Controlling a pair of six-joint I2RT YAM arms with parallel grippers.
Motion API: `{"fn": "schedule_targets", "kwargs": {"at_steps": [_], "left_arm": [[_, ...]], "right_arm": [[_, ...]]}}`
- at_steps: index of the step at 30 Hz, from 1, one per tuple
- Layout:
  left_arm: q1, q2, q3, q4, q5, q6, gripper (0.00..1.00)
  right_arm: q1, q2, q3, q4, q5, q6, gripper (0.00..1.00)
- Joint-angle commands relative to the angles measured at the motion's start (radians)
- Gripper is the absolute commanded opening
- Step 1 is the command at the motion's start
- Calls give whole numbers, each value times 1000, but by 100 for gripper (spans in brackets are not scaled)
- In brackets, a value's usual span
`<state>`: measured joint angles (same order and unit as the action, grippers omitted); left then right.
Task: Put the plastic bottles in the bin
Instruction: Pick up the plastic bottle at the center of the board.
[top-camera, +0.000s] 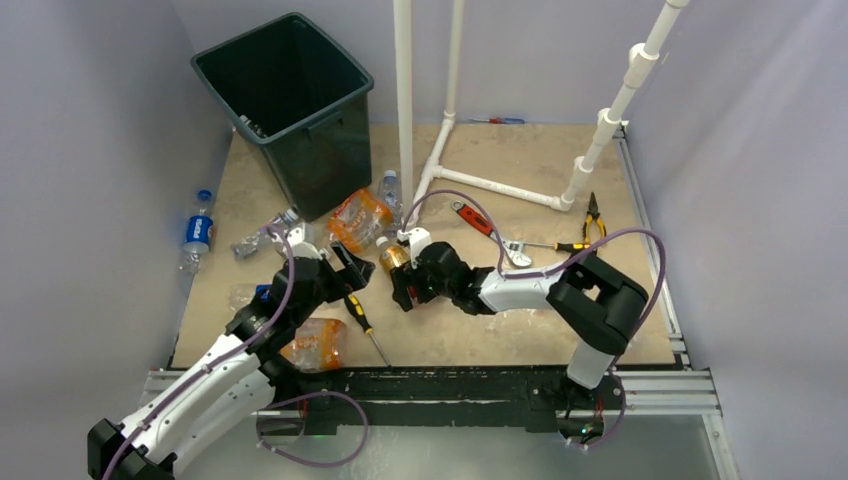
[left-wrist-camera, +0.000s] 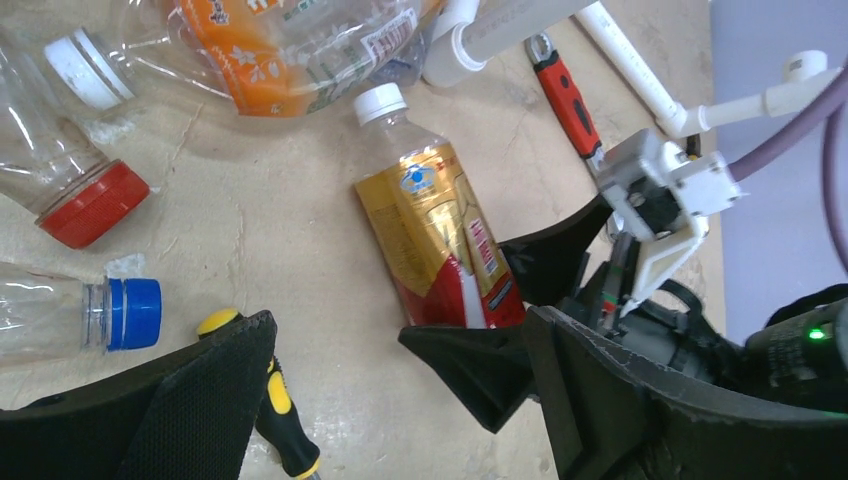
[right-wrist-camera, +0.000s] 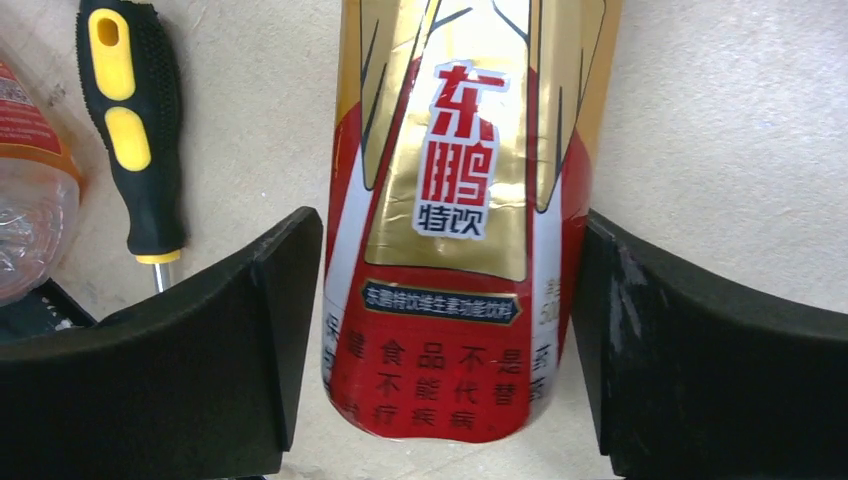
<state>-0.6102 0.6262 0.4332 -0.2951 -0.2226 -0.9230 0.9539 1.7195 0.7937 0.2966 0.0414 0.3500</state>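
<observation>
A red-and-gold labelled plastic bottle (top-camera: 392, 258) (left-wrist-camera: 440, 235) (right-wrist-camera: 455, 230) with a white cap lies on the table. My right gripper (top-camera: 404, 280) (right-wrist-camera: 447, 330) is open, its jaws on either side of the bottle's base with slim gaps. My left gripper (top-camera: 350, 262) (left-wrist-camera: 400, 330) is open and empty just to the left. More bottles lie around: an orange-labelled one (top-camera: 358, 218) (left-wrist-camera: 290, 40), a red-capped one (left-wrist-camera: 90, 205), a blue-capped one (left-wrist-camera: 120, 312), a Pepsi one (top-camera: 198, 232), and a crushed one (top-camera: 315, 343). The dark bin (top-camera: 318, 110) stands at the far left.
A black-and-yellow screwdriver (top-camera: 362, 320) (left-wrist-camera: 265, 400) (right-wrist-camera: 130, 130) lies beside the grippers. A red wrench (top-camera: 475, 218), pliers (top-camera: 594, 215) and a second screwdriver (top-camera: 560, 246) lie to the right. A white pipe frame (top-camera: 480, 182) stands behind. Walls close in both sides.
</observation>
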Motion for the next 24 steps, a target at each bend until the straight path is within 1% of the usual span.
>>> {"fn": "schedule_targets", "kwargs": {"at_steps": [1, 4, 6, 10, 14, 15, 18, 21, 24], "left_arm": [[-2, -27, 63, -24, -29, 31, 95], [-2, -26, 66, -11, -27, 23, 95], [-1, -21, 71, 0, -24, 21, 95], [-1, -12, 108, 11, -24, 52, 95], [-2, -16, 142, 69, 13, 106, 95], [-1, -21, 144, 102, 34, 121, 95], [-1, -45, 130, 265, 105, 132, 95], [-1, -59, 108, 511, 203, 126, 95], [-1, -28, 122, 636, 314, 132, 95]], "right_arm": [[12, 12, 39, -9, 37, -12, 80], [16, -24, 18, 11, 49, -8, 67], [23, -81, -16, 29, 61, -9, 60], [37, -266, -153, 123, 62, -13, 52], [58, -494, -351, 295, -4, -4, 49], [64, -574, -395, 340, -29, 3, 49], [68, -706, -482, 437, -90, 26, 48], [71, -782, -517, 495, -119, 53, 48], [71, -841, -556, 579, -128, 88, 47]]}}
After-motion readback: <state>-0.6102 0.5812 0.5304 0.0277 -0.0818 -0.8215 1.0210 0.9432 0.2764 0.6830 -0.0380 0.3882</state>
